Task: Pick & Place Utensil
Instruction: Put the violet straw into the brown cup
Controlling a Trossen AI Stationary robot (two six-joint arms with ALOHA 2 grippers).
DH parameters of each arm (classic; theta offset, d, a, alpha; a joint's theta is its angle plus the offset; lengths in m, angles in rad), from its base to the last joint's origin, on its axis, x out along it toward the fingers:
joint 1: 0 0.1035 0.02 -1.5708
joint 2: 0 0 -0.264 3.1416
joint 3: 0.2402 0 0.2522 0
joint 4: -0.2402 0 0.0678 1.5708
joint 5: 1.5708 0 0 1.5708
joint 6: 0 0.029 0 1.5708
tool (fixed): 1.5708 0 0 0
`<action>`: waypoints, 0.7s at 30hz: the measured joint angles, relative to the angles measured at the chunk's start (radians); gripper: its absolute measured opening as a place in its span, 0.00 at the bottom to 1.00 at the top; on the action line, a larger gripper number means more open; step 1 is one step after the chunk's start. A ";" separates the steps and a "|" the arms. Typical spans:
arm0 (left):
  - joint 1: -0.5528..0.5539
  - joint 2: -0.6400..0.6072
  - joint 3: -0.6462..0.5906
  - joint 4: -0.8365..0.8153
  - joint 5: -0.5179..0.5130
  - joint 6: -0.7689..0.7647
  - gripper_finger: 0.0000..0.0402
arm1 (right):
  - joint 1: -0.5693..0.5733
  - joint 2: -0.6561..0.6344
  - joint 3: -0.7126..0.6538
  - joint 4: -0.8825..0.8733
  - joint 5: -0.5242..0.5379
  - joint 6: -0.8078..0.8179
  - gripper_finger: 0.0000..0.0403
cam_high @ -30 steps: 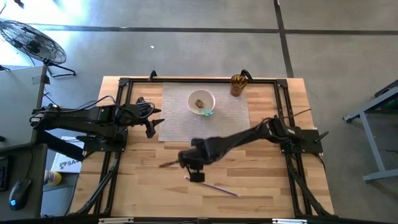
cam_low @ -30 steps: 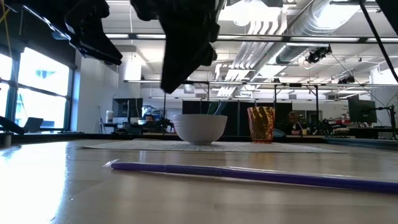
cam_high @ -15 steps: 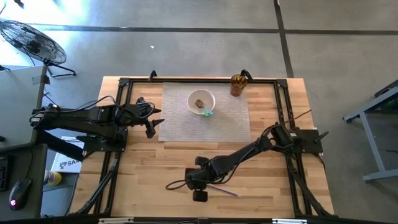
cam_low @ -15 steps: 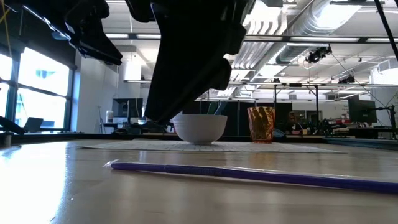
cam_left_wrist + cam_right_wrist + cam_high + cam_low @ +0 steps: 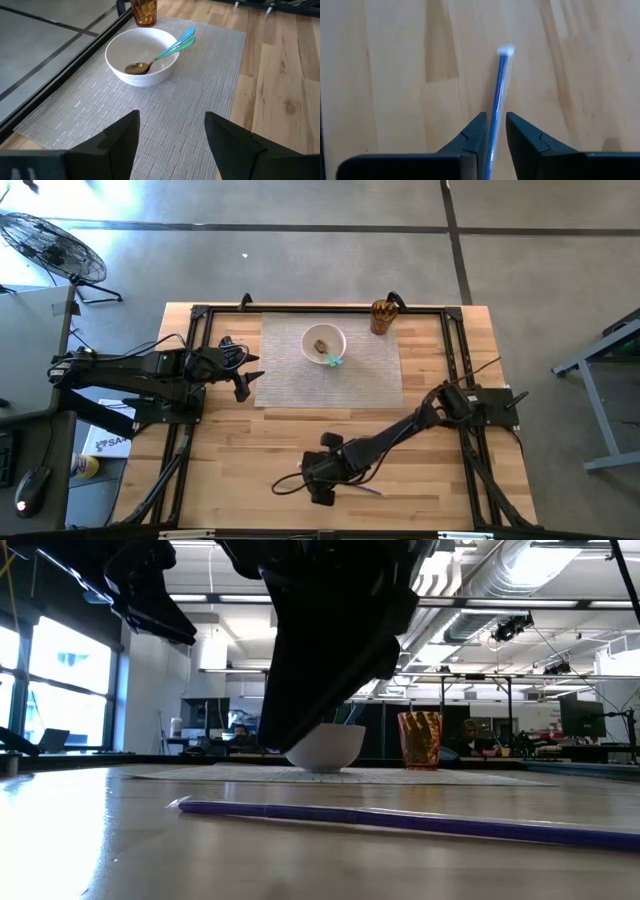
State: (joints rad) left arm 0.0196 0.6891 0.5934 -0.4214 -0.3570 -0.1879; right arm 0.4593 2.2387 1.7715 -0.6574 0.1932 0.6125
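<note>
A thin purple-blue straw [image 5: 364,491] lies flat on the wood near the table's near edge; it also shows across the low view [image 5: 400,819]. My right gripper [image 5: 322,497] hovers just over the straw's left end, open. In its wrist view [image 5: 495,131] the two fingers stand on either side of the straw [image 5: 499,85] without touching it. My left gripper [image 5: 245,381] waits open at the left edge of the grey mat [image 5: 370,375]. A white bowl [image 5: 324,343] on the mat holds spoons [image 5: 160,55].
An amber cup [image 5: 381,316] stands at the mat's far right corner. A black frame [image 5: 200,320] runs around the work area. A loose cable [image 5: 285,483] trails left of my right gripper. Bare wood lies between the mat and the straw.
My right gripper has moved toward the table's near edge and down, from midway between the mat and the straw to just over the straw's left end. The straw has stayed where it was.
</note>
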 joint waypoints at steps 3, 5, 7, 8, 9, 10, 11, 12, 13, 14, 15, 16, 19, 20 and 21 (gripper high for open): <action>0.000 0.000 0.000 0.000 0.000 0.000 0.55 | 0.008 0.002 -0.056 0.039 -0.008 0.042 0.19; 0.000 0.000 0.000 0.000 0.000 0.000 0.55 | 0.011 0.004 -0.098 0.084 -0.022 0.077 0.21; 0.000 0.000 0.001 0.000 0.000 0.000 0.55 | 0.016 0.002 -0.125 0.116 -0.020 0.096 0.23; 0.000 0.000 0.001 0.000 0.000 0.000 0.55 | 0.018 0.002 -0.133 0.123 -0.017 0.094 0.23; 0.000 0.000 0.001 0.000 0.000 0.000 0.55 | 0.020 0.000 -0.139 0.128 -0.012 0.088 0.24; 0.000 0.000 0.001 0.000 0.000 0.000 0.55 | 0.020 0.000 -0.146 0.134 -0.004 0.080 0.24; 0.000 0.000 0.001 0.000 0.000 0.000 0.55 | 0.020 -0.002 -0.153 0.140 0.002 0.063 0.24; 0.000 0.000 0.001 0.000 0.001 0.000 0.55 | 0.021 -0.002 -0.160 0.147 0.005 0.046 0.24; 0.000 0.000 0.001 0.000 0.001 0.000 0.55 | 0.021 -0.002 -0.166 0.153 0.006 0.029 0.24; 0.000 0.000 0.001 0.000 0.001 0.000 0.55 | 0.020 -0.003 -0.170 0.157 0.006 0.009 0.24; 0.000 0.000 0.001 0.000 0.001 0.000 0.55 | 0.020 -0.003 -0.176 0.163 0.004 -0.004 0.23; 0.000 0.000 0.001 0.000 0.001 0.000 0.55 | 0.017 -0.004 -0.181 0.166 0.002 -0.008 0.22; 0.000 0.000 0.001 0.000 0.001 0.000 0.55 | 0.010 -0.005 -0.189 0.168 -0.003 -0.006 0.17; 0.000 0.000 0.001 0.000 0.001 0.000 0.55 | 0.010 -0.004 -0.189 0.168 -0.004 -0.011 0.15; 0.000 0.000 0.001 0.000 0.001 0.000 0.55 | 0.011 -0.004 -0.190 0.168 -0.002 -0.024 0.13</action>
State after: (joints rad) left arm 0.0196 0.6895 0.5941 -0.4213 -0.3557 -0.1883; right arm 0.4701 2.2345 1.5818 -0.4892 0.1907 0.5886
